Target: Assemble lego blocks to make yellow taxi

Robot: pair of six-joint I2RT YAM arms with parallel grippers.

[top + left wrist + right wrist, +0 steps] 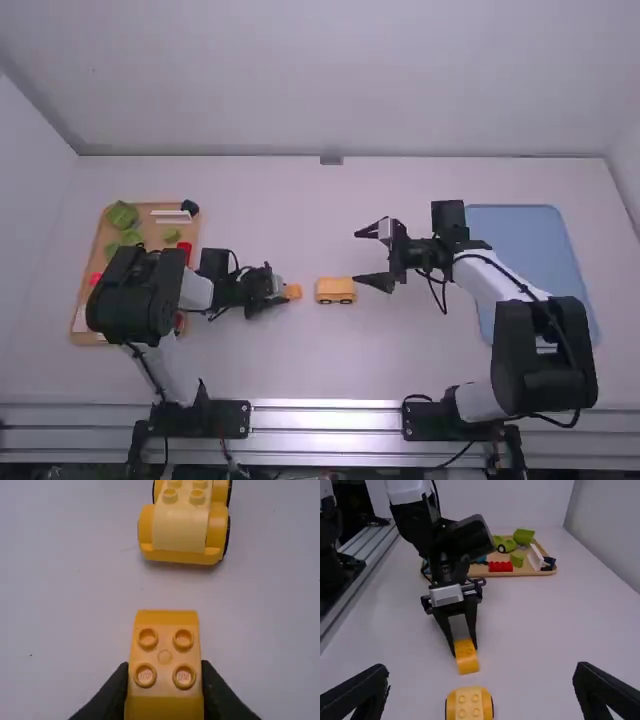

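My left gripper [276,292] is shut on a yellow-orange block [292,291], just left of the wheeled yellow car base [336,290]. In the left wrist view, the left gripper [165,692] pinches the block [165,650] by its sides, studs facing the camera; a gap separates it from the car base [182,525]. My right gripper [366,257] stands open at the car base's right. Seen from the right wrist, the open right gripper [482,687] has its fingers wide apart, with the car base [469,705] between and beyond them and the held block [466,657] farther off.
A wooden tray [93,262] with green, red, white and dark pieces lies at the left, partly under the left arm. On the right, a blue tray [520,225] sits partly beneath the right arm. White walls [330,80] rise behind the table.
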